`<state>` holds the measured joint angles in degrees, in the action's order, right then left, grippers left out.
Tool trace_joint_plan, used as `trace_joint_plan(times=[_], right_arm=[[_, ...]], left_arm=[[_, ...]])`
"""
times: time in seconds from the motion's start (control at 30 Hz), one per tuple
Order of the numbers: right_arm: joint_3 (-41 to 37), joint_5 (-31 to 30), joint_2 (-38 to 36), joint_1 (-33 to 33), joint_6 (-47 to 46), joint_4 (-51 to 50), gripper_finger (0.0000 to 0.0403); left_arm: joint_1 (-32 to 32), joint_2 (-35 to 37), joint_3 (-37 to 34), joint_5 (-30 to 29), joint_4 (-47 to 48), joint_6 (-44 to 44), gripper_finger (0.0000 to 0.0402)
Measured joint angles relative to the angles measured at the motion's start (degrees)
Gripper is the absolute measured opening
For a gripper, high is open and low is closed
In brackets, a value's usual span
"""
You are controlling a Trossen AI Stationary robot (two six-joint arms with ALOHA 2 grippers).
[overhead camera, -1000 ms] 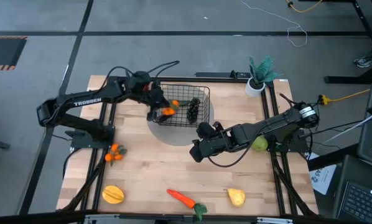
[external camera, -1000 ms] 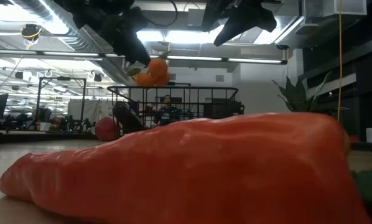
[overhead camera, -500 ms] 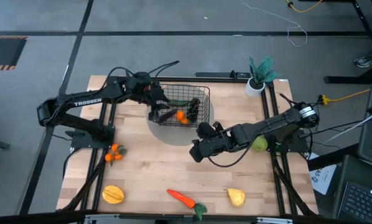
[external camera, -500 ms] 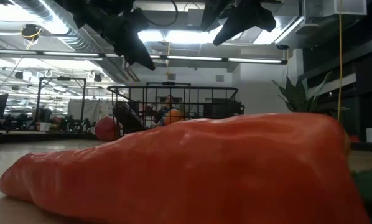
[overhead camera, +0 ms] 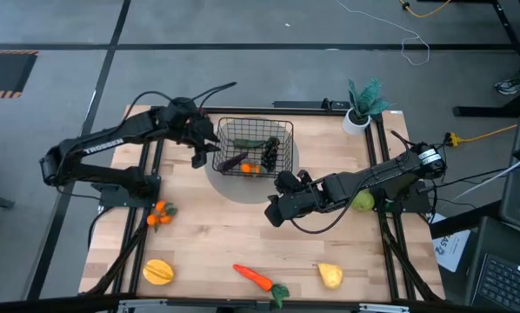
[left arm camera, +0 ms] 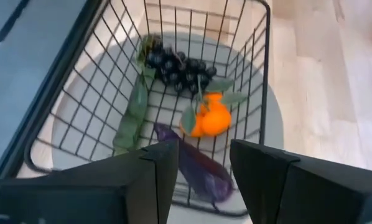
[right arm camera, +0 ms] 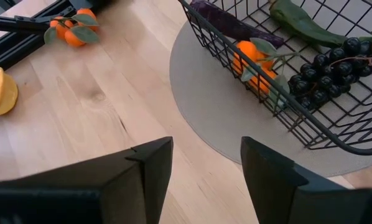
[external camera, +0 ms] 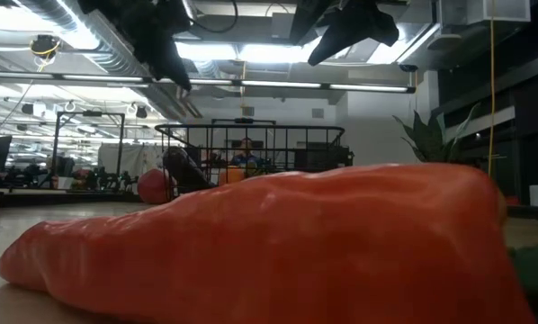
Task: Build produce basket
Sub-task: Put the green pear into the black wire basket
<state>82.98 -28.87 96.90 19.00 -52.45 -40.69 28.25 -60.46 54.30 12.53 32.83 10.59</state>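
Observation:
The black wire basket (overhead camera: pixel 256 146) stands on a round grey mat (overhead camera: pixel 234 187) at the table's far middle. In it lie a pair of small oranges (left arm camera: pixel 208 118), dark grapes (left arm camera: pixel 176 65), a green cucumber (left arm camera: pixel 133 112) and a purple eggplant (left arm camera: pixel 198 165). My left gripper (overhead camera: pixel 203 149) hangs open above the basket's left edge, holding nothing; the left wrist view looks down between its fingers (left arm camera: pixel 201 174) into the basket. My right gripper (overhead camera: pixel 273 213) waits open above the table near the mat's right side, also empty (right arm camera: pixel 208 174).
On the wood lie more small oranges (overhead camera: pixel 160 213) at the left, a yellow-orange fruit (overhead camera: pixel 158 272), a carrot (overhead camera: pixel 256 278) and a yellow pear (overhead camera: pixel 330 276) along the near edge, and a green fruit (overhead camera: pixel 364 202) by the right arm. A potted plant (overhead camera: pixel 364 104) stands far right.
My left gripper held the pair of oranges above the basket, opened and let them go. They dropped into the basket beside the eggplant and grapes. The gripper then drew back toward the table's left, to the basket's left edge.

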Motion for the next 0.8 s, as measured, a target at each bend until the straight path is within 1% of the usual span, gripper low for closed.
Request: trace_joint_plan(times=[0.27, 0.5, 0.8], right_arm=[[0.0, 0.0, 0.0, 0.0, 0.0, 0.2, 0.0177], [0.0, 0.0, 0.0, 0.0, -1.4, 0.5, 0.0177], [0.0, 0.0, 0.0, 0.0, -0.9, 0.5, 0.0177]], left_arm=[[-0.1, 0.6, 0.0, 0.0, 2.4, -1.5, 0.0133], [-0.1, 0.6, 0.0, -0.1, 2.4, -1.2, 0.0133], [-0.1, 0.6, 0.0, 0.0, 2.5, -2.8, 0.0133]])
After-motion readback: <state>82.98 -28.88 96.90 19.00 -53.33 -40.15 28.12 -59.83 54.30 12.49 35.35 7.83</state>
